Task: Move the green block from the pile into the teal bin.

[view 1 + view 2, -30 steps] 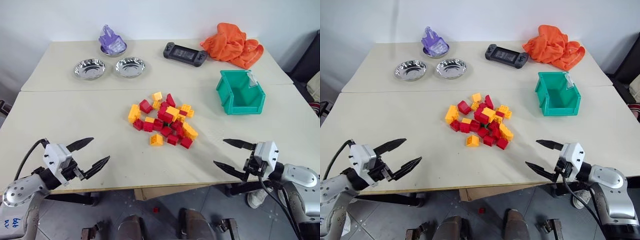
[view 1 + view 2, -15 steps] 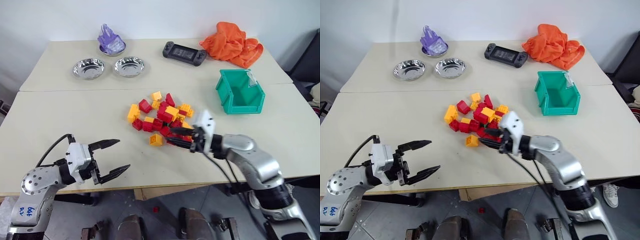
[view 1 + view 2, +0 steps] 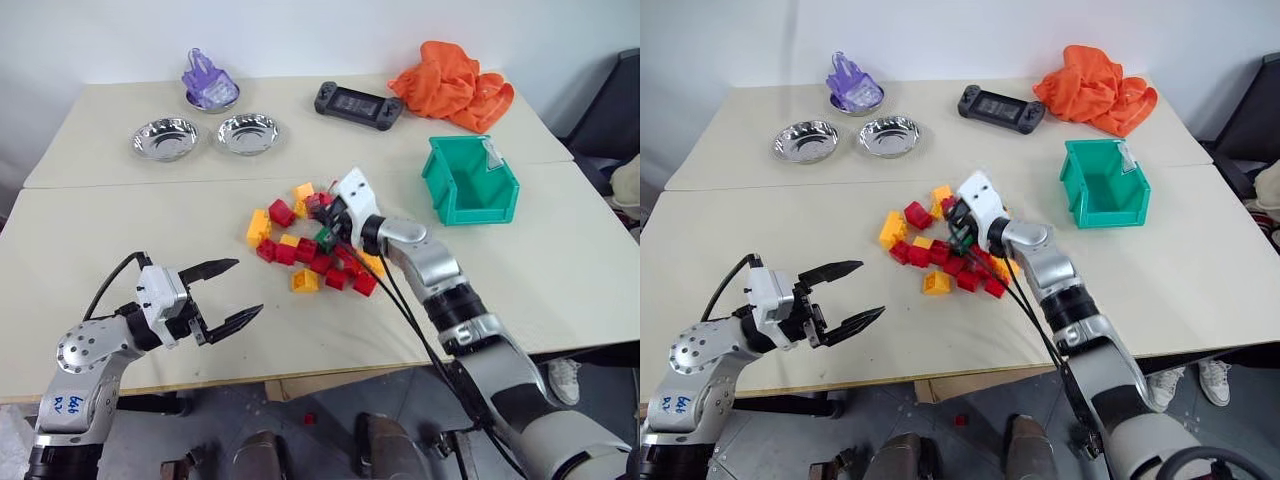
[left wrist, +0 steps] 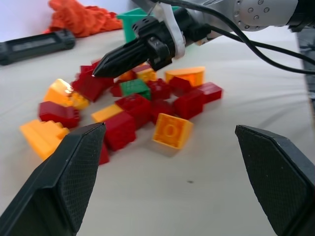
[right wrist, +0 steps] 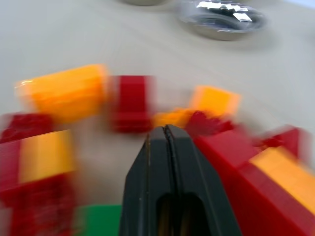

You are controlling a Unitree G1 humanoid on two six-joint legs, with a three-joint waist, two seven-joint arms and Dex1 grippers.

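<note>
The pile (image 3: 318, 240) of red and yellow bricks lies mid-table, with the green block (image 3: 325, 238) near its middle. My right gripper (image 3: 320, 206) is shut with nothing in it. It reaches level over the pile, its tip above the red bricks just past the green block (image 4: 135, 87). In the right wrist view the shut fingers (image 5: 165, 147) hang over blurred bricks, and the green block (image 5: 98, 219) is beside and below them. The teal bin (image 3: 470, 182) stands upright to the right of the pile. My left gripper (image 3: 228, 293) is open near the front edge, pointing at the pile.
Two steel bowls (image 3: 166, 138) (image 3: 247, 133) and a third holding a purple object (image 3: 208, 82) stand at the back left. A black game controller (image 3: 352, 103) and an orange cloth (image 3: 452, 85) lie at the back. A seam (image 3: 150, 185) joins the two tabletops.
My right arm swung from the near right edge forward and left onto the pile, and its fingers shut. My left gripper edged right, still open. The camera shifted slightly.
</note>
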